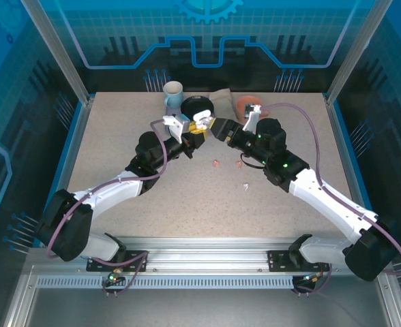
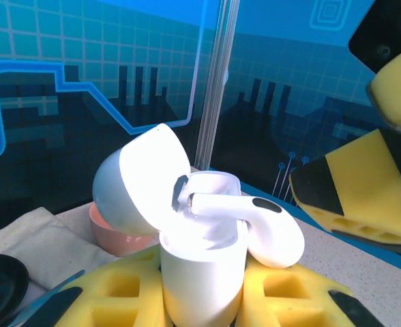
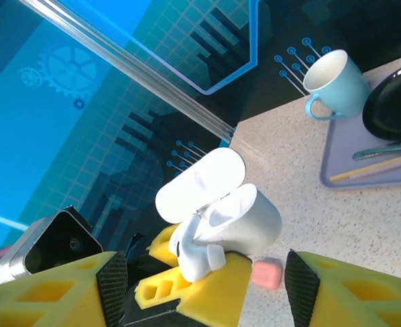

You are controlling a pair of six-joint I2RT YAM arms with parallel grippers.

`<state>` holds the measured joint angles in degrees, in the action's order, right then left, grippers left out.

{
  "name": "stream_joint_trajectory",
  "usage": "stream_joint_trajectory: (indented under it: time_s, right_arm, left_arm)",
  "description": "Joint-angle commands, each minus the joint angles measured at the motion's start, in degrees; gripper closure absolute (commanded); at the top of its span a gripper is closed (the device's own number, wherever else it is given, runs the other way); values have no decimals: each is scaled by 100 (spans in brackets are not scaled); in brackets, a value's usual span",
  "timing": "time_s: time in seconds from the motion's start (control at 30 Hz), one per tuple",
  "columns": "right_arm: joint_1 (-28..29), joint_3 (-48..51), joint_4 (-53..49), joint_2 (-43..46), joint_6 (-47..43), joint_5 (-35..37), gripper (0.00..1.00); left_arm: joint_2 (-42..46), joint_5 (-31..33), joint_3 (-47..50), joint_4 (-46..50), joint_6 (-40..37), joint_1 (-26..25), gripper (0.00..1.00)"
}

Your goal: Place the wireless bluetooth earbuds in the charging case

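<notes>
Clamping the white charging case (image 2: pixel 202 272), its lid flipped open, the left gripper (image 1: pixel 194 130) holds it over a speckled beige table (image 1: pixel 207 211). A white earbud (image 2: pixel 258 221) lies across the case's mouth. Just right, the right gripper (image 1: pixel 219 129) has its jaws apart. Two pink blocks (image 1: pixel 216 163) lie on the table nearby. Blue patterned walls (image 1: pixel 207 34) enclose everything.

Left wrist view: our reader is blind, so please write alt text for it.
A white charging case, lid flipped open, stands clamped in the left gripper. A white earbud lies tilted across its opening, not fully seated.
</notes>
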<state>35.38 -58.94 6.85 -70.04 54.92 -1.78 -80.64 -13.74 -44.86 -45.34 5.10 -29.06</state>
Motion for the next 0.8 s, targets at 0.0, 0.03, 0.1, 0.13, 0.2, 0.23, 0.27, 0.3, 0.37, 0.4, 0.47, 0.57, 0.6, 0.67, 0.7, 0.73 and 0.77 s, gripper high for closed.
stream_joint_trajectory:
  time_s: [0.0, 0.03, 0.1, 0.13, 0.2, 0.23, 0.27, 0.3, 0.37, 0.4, 0.47, 0.57, 0.6, 0.67, 0.7, 0.73, 0.77]
  right_arm:
    - [116, -204, -169, -162, 282, -27, 36]
    - [144, -232, -157, -223, 283, -56, 37]
    - [195, -274, -149, -281, 292, -68, 39]
    - [219, -307, -162, -300, 302, -82, 40]
    - [258, -320, -157, -316, 315, -123, 41]
    - [281, -337, -180, -321, 314, -123, 41]
    - [290, -353, -186, -328, 313, -126, 42]
    - [299, -370, -185, -330, 316, -151, 43]
    - [310, -388, -180, -326, 324, -182, 43]
    - [312, -412, -171, -317, 319, -209, 44]
    - [323, -467, -166, -322, 305, -230, 44]
    - [343, -595, -184, -401, 296, -310, 44]
    - [338, -626, -177, -437, 308, -357, 44]
    - [342, -679, -153, -520, 335, -423, 44]
    - [344, -697, -149, -543, 358, -445, 44]
    - [347, -705, -121, -562, 362, -459, 44]
    - [347, -707, -114, -578, 364, -463, 44]
  left_arm:
    - [-13, 89, -39, -224, 96, -40, 100]
    - [-17, 86, -33, -216, 92, -43, 100]
    - [-31, 82, -42, -212, 104, -40, 100]
    - [-39, 70, -44, -210, 98, -40, 100]
    - [-42, 73, -45, -203, 91, -43, 100]
    - [-56, 64, -48, -203, 89, -45, 100]
    - [-57, 47, -45, -189, 87, -39, 100]
    - [-62, 38, -44, -186, 80, -44, 100]
    - [-74, 31, -36, -186, 70, -41, 100]
    - [-81, 29, -34, -179, 85, -42, 100]
    - [-101, 13, -34, -175, 85, -42, 100]
    - [-118, 2, -26, -178, 104, -44, 100]
    - [-122, 1, -15, -188, 103, -42, 100]
    - [-134, -3, -12, -187, 99, -40, 100]
    - [-127, 0, -9, -190, 113, -47, 100]
    - [-133, -6, -11, -188, 110, -47, 100]
    - [-129, -7, -13, -186, 109, -44, 100]
